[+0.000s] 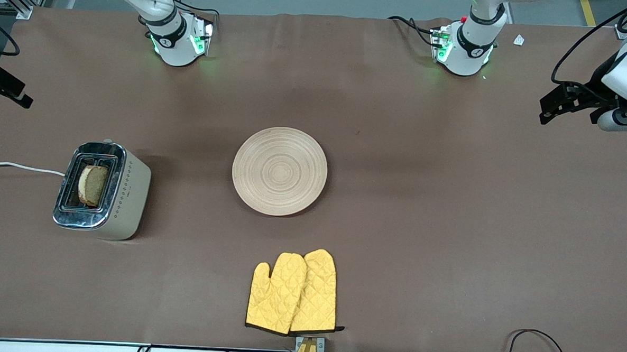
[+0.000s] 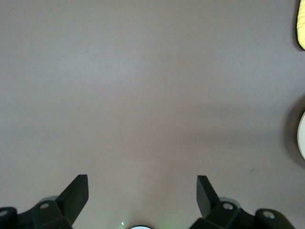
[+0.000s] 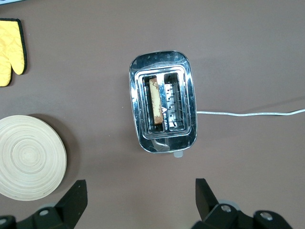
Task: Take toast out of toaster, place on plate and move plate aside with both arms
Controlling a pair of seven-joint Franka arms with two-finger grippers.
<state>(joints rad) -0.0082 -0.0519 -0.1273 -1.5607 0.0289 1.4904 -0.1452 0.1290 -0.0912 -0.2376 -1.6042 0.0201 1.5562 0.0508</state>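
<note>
**Front view: toast upright in the toaster, plate bare at mid-table**

The toast [image 1: 93,185] stands on edge in one slot of the toaster [image 1: 127,199], its rounded crust up and its long axis running along the slot, toward and away from the front camera. In the right wrist view the slice [image 3: 153,101] shows as a thin strip in the slot that lies toward the plate. The toaster sits toward the right arm's end of the table, its white cord [image 1: 17,167] trailing off the edge.

The plate [image 1: 279,171] lies flat at the middle of the brown table cover [image 1: 448,229], well apart from the toaster. Two yellow oven mitts [image 1: 293,293] overlap nearer the front camera than the plate, fingertips toward it.

The right gripper [image 3: 140,193] hangs over the bare cover beside the toaster, jaws spread wide, holding nothing. The left gripper [image 2: 142,190] waits over the bare cover at the left arm's end, jaws likewise wide and empty. Nothing lies between plate and toaster.
</note>
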